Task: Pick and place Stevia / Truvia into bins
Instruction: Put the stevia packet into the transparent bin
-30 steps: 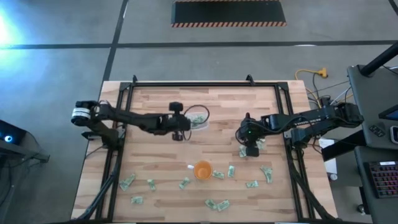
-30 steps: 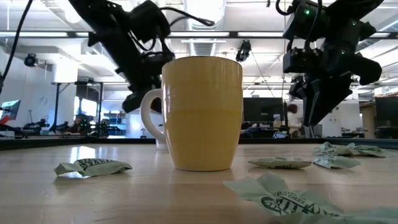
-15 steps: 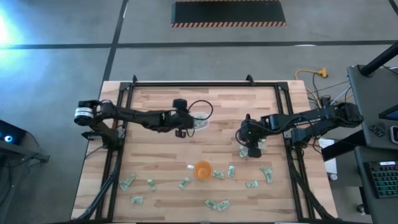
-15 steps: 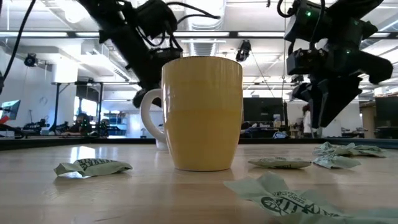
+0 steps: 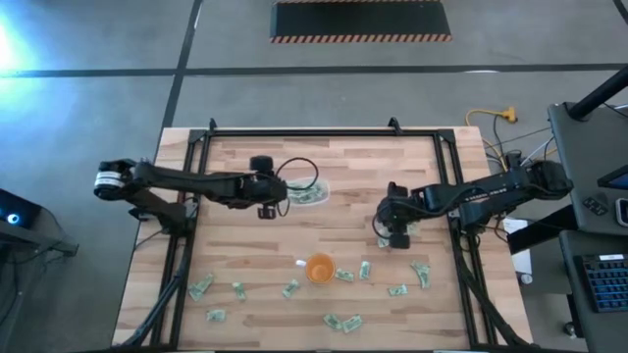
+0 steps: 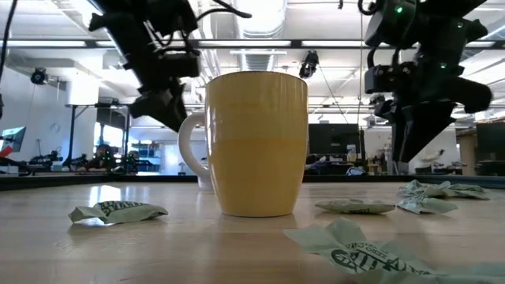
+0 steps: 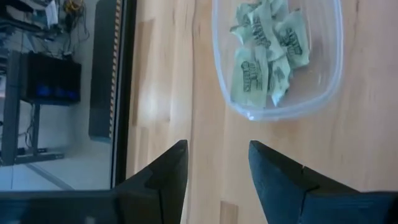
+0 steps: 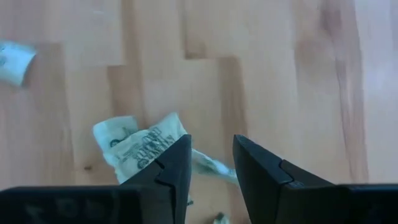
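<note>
The clear bin stands on the table's far middle with several pale green Stevia sachets lying in it. My left gripper hovers just left of the bin, open and empty. My right gripper points down on the right side, open, its fingers standing over a crumpled sachet that lies flat on the wood. Several more sachets lie scattered along the near part of the table.
An orange cup stands near the table's middle front, filling the low view. Its small white handle sticks out to the side. A black metal frame runs around the table's edges. Bare wood lies between the two arms.
My left gripper has drawn back from over the bin toward the table's left edge and risen a little. The sachets stay in the bin. My right gripper has stayed over its sachet.
</note>
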`<move>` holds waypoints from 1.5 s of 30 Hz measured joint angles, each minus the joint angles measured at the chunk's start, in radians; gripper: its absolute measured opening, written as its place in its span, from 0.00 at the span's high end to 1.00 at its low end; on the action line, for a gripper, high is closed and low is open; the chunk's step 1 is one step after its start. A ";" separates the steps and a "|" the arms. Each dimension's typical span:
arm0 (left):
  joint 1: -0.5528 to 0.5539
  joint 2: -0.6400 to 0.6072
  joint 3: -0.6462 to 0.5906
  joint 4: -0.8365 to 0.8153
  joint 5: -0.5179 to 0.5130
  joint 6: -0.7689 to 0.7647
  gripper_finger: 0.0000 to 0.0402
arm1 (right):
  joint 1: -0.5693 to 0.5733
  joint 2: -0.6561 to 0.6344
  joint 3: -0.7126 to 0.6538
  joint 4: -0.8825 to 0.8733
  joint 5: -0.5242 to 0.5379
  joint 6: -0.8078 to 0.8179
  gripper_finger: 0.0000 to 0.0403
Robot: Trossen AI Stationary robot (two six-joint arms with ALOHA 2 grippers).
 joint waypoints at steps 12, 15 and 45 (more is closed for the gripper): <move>-0.003 -0.141 -0.080 0.002 0.000 -0.054 0.62 | -0.057 0.101 0.118 -0.210 -0.001 0.570 0.73; -0.005 -0.167 -0.095 -0.010 0.000 -0.077 0.62 | -0.057 0.148 0.115 -0.211 0.003 0.639 0.75; -0.085 -0.201 -0.091 -0.108 0.004 -0.222 0.62 | 0.195 0.292 0.229 -0.113 0.434 0.643 0.98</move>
